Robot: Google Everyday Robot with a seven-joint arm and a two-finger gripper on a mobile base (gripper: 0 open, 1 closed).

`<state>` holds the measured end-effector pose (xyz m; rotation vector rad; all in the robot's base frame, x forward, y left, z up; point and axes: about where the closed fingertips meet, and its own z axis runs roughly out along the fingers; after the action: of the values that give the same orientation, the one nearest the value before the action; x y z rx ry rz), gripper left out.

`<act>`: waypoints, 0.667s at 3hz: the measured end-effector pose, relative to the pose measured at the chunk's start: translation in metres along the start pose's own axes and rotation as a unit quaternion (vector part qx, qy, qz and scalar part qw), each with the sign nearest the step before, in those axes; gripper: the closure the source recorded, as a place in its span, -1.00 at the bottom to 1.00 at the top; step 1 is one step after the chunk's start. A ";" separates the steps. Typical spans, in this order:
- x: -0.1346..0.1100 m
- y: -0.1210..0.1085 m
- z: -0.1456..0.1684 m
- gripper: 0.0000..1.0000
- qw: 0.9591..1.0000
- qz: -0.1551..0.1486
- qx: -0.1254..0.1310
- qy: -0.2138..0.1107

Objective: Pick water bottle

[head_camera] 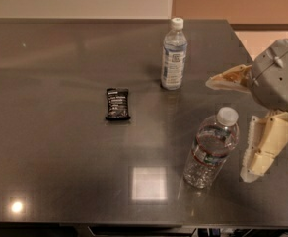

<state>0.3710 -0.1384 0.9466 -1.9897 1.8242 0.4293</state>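
The water bottle (210, 149) stands upright near the table's front right: wide, clear, ribbed, with a white cap and a narrow red-edged label band. My gripper (229, 127) is at the right, just beside the bottle and level with its top. It is open and empty. One cream finger (230, 78) points left above and behind the bottle's cap. The other finger (263, 146) hangs to the bottle's right. Neither touches the bottle.
A slimmer, taller bottle (173, 55) with a white-blue label stands at the back centre. A black snack bar (117, 104) lies flat left of centre. The dark glossy table (60, 157) ends at a right edge near my arm.
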 end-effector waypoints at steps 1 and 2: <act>-0.002 0.004 0.006 -0.65 1.000 -0.009 -0.015 -0.017; -0.007 0.006 0.006 -0.16 0.999 -0.014 -0.025 -0.038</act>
<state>0.3650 -0.1299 0.9445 -2.0021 1.7528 0.5403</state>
